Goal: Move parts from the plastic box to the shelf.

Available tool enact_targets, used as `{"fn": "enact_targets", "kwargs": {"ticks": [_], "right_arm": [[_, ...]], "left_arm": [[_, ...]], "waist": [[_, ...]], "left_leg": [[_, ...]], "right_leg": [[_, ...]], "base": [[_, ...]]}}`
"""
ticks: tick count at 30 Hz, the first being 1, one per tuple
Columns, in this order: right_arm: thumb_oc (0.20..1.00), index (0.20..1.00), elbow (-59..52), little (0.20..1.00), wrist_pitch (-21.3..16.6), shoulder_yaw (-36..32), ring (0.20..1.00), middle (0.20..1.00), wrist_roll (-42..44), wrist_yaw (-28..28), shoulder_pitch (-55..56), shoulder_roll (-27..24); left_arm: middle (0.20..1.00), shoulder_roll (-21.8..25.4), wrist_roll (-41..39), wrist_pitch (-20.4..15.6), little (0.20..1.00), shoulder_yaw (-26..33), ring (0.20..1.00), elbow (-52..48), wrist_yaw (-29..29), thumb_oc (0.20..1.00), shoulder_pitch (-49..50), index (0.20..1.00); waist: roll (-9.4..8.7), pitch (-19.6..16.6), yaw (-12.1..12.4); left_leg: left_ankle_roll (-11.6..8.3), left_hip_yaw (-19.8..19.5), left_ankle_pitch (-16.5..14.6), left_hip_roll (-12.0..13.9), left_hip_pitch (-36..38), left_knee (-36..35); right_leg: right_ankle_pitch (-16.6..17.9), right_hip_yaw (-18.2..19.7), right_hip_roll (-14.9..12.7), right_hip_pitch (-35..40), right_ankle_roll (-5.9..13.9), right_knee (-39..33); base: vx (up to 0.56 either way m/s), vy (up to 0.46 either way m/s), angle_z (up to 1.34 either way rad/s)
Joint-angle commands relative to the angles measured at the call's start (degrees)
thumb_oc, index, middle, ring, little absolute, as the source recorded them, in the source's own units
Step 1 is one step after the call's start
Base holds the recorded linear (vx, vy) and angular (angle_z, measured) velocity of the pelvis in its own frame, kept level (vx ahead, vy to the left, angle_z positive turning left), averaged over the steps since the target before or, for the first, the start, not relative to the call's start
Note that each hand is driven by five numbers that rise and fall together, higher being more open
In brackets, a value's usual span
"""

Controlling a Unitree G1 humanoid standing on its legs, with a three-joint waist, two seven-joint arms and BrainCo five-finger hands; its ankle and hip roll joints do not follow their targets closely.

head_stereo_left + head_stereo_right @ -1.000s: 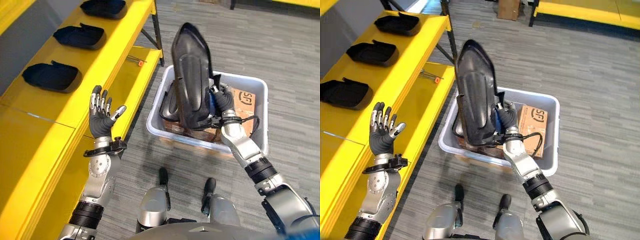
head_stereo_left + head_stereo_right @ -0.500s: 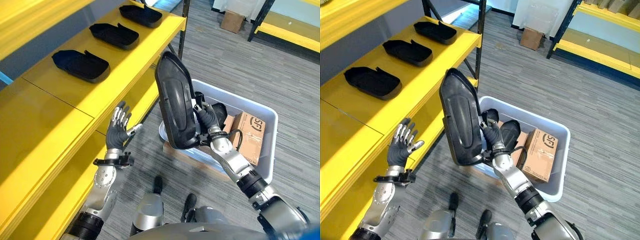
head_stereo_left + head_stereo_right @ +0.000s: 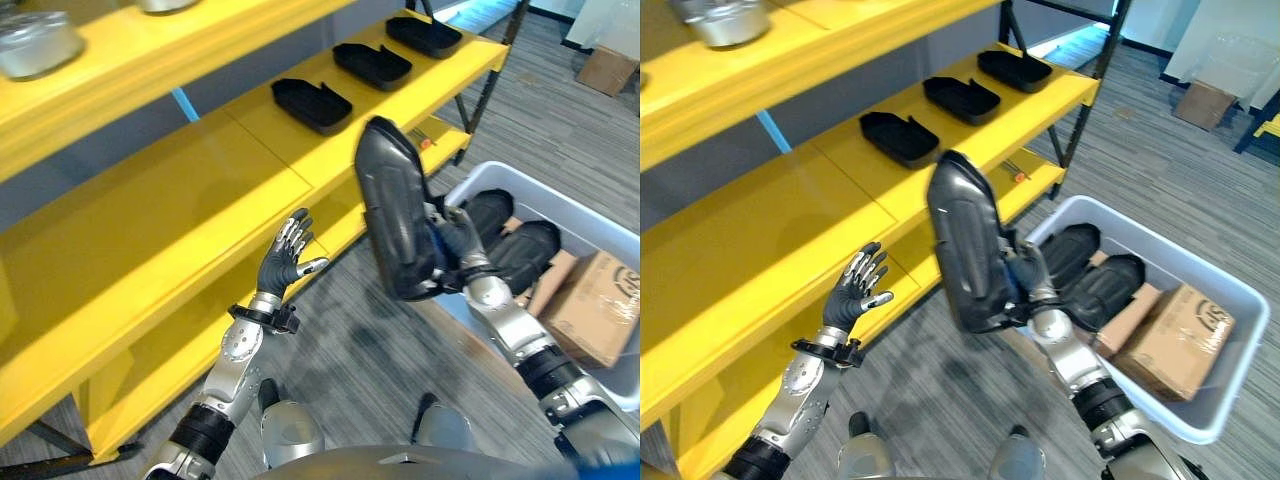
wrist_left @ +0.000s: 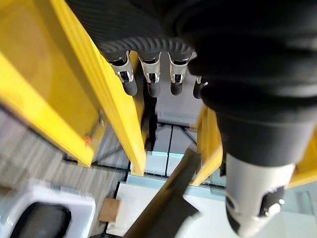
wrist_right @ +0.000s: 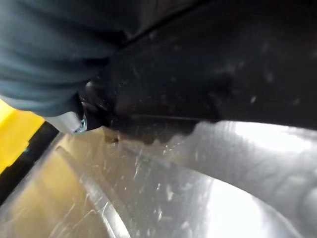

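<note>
Now carried clear of the plastic box [image 3: 1200, 400] toward the shelf [image 3: 200, 230]: black part [image 3: 395, 220], upright, clenched in right robot hand [image 3: 455, 245]. Left robot hand [image 3: 285, 262] released, beside shelf edge. Best laid flat beside shelved parts [image 3: 312, 104].

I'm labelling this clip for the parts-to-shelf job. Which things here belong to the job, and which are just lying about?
Job:
- black part, held upright in the right hand
- grey plastic box, more black parts inside
- yellow shelf, three black parts already on it
- left hand, open, empty

Lying about:
- cardboard box in the plastic box
- round metal parts on the upper shelf
</note>
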Motion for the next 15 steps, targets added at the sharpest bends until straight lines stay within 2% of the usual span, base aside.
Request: {"fn": "enact_targets", "kwargs": {"ticks": [1,4,6,9,10,11,12,13,14,15], "right_arm": [[0.200,0.200,-5.6,0.200,-4.4,2.2,0.200,0.200,0.5,1.4,-5.4,4.5],[0.200,0.200,-5.7,0.200,-4.2,2.2,0.200,0.200,-0.3,0.8,-5.4,6.1],[0.200,0.200,-5.4,0.200,-4.0,2.2,0.200,0.200,-1.5,-0.3,-6.2,8.0],[0.200,0.200,-4.5,0.200,-4.5,2.1,0.200,0.200,-1.9,-0.9,-6.8,9.3],[0.200,0.200,-4.3,0.200,-4.6,2.0,0.200,0.200,-2.0,-1.0,-6.9,9.5],[0.200,0.200,-4.1,0.200,-4.8,1.9,0.200,0.200,-1.8,-1.1,-7.2,9.6],[0.200,0.200,-4.3,0.200,-4.6,2.0,0.200,0.200,-0.8,-2.1,-7.5,9.0],[0.200,0.200,-5.1,0.200,-4.0,2.1,0.200,0.200,-0.3,-3.0,-7.5,8.4],[0.200,0.200,-5.4,0.200,-3.6,2.1,0.200,0.200,-0.2,-3.1,-7.5,8.2],[0.200,0.200,-5.8,0.200,-3.3,2.1,0.200,0.200,-0.1,-2.8,-7.0,7.6]], "left_arm": [[1.000,4.3,3.5,-3.6,1.000,3.4,1.000,-9.0,3.4,1.000,2.9,1.000],[1.000,5.8,3.6,-2.9,1.000,4.9,1.000,-9.9,3.5,1.000,3.5,1.000],[1.000,7.3,4.5,-2.6,1.000,6.2,1.000,-10.9,3.1,1.000,3.9,1.000],[1.000,7.5,4.7,-3.3,1.000,6.4,1.000,-11.5,2.4,1.000,4.4,1.000],[1.000,7.5,4.9,-3.3,1.000,6.4,1.000,-11.6,2.4,1.000,4.5,1.000],[1.000,7.6,4.9,-3.4,1.000,6.2,1.000,-11.9,2.6,1.000,4.5,1.000],[1.000,7.8,4.6,-3.0,1.000,5.7,1.000,-11.9,2.2,1.000,3.9,1.000],[1.000,7.7,4.3,-2.7,1.000,5.3,1.000,-11.8,1.8,1.000,3.6,1.000],[1.000,7.6,4.2,-2.6,1.000,5.3,1.000,-11.8,1.7,1.000,3.4,1.000],[1.000,7.3,4.3,-2.1,1.000,4.7,1.000,-12.0,2.1,1.000,3.3,1.000]], "waist": [[0.63,-1.8,3.6],[0.07,-1.8,5.5],[-0.96,-1.5,8.4],[-1.78,-1.4,11.0],[-1.87,-1.4,11.1],[-2.00,-1.4,11.2],[-2.32,-1.3,10.3],[-2.67,-1.2,9.5],[-2.71,-1.2,9.2],[-3.44,-1.5,8.4]], "left_leg": [[0.44,-4.5,4.8,-0.6,7.0,-12.8],[2.12,-5.1,2.9,-3.2,7.9,-13.1],[4.52,-6.0,0.8,-6.2,7.6,-12.4],[6.56,-6.7,-0.8,-8.5,7.1,-12.5],[6.81,-6.8,-0.9,-8.8,7.1,-12.6],[7.30,-7.2,-1.2,-9.3,7.1,-12.9],[7.98,-9.1,-1.7,-10.1,6.8,-13.5],[8.47,-10.3,-1.9,-10.9,6.9,-13.8],[8.84,-9.9,-1.1,-10.9,6.3,-13.7],[9.08,-10.9,-1.3,-12.1,6.8,-14.6]], "right_leg": [[-2.3,-3.3,12.2,-0.9,-3.51,-5.5],[1.1,-4.3,9.8,0.7,-1.70,-7.6],[3.8,-6.0,7.4,1.8,-0.90,-7.9],[7.4,-7.9,5.3,2.3,0.36,-5.8],[7.5,-7.8,5.2,2.2,0.46,-5.2],[7.4,-6.8,5.7,1.8,0.44,-4.1],[3.2,-2.7,10.6,0.5,-0.48,-4.5],[1.4,-0.3,13.8,-0.6,-0.93,-5.1],[1.8,-0.5,14.3,-1.2,-1.69,-5.4],[1.9,1.5,16.9,-2.9,-1.50,-7.3]], "base": [[0.18,0.426,0.10],[0.14,0.427,0.34],[0.09,0.484,0.48],[0.03,0.297,0.30],[0.02,0.185,-0.02],[0.03,0.122,0.01],[0.07,0.121,0.08],[0.01,0.059,0.48],[0.05,0.035,0.74],[0.14,-0.067,0.94]]}}
